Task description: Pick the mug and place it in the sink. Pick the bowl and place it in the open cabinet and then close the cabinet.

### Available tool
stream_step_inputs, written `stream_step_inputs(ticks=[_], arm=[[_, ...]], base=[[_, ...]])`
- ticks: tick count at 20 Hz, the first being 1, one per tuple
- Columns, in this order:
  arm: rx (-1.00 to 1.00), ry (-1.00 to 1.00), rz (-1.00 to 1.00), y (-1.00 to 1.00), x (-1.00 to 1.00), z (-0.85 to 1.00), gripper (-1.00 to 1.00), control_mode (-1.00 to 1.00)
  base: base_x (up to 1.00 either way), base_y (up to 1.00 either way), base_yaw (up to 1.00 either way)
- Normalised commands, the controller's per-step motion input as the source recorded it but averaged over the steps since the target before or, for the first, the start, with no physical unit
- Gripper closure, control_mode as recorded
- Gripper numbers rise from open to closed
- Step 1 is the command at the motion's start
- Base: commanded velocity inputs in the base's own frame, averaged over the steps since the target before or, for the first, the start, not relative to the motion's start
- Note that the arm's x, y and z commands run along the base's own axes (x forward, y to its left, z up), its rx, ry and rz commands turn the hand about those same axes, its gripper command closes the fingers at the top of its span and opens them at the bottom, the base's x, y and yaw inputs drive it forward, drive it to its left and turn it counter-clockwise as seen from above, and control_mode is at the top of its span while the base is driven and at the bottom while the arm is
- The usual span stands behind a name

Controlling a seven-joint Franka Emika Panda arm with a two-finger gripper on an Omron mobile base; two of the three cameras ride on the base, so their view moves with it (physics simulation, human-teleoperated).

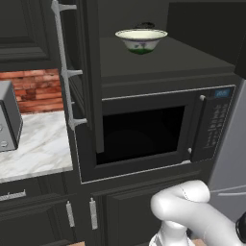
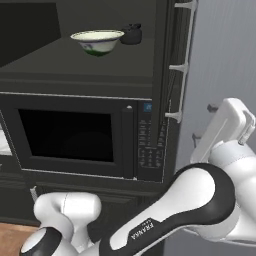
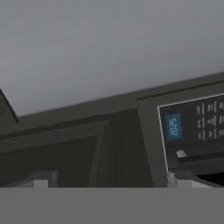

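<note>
dim flat rendered light, soft shadows, no glare, slightly blurry

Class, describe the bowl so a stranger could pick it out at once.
Find the built-in microwave. On the dark shelf directly above it, inside the open cabinet, sits the bowl: wide, shallow, cream-white with a green pattern near its foot, paler than everything around it.

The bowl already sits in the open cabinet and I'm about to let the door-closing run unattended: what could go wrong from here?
1. The bowl sits around the middle of the shelf in the cabinet; a hard swing might jolt it.
2. The cabinet door stands wide open, edge-on to the arm, with its handle on the outer side; the open gripper, low by the microwave, may have an awkward reach.
</note>
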Motion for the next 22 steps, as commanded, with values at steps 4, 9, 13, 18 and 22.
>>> stream_step_inputs(ticks=[4, 9, 13, 18, 22], arm=[[0.01, -0.14, 0.12, -0.07, 0.25, -0.01, -1.0, -1.0], [0.0, -0.15, 0.2, 0.0, 0.1, 0.0, -1.0, -1.0], [0.0, -0.12, 0.17, 0.0, 0.0, 0.0, -1.0, -1.0], [0.0, -0.2, 0.18, 0.09, 0.0, 0.0, -1.0, -1.0], [0.0, -0.19, 0.16, 0.34, -0.03, 0.0, -1.0, -1.0]], base=[[0.0, 0.0, 0.0], [0.0, 0.0, 0.0], [0.0, 0.0, 0.0], [0.0, 0.0, 0.0], [0.0, 0.0, 0.0]])
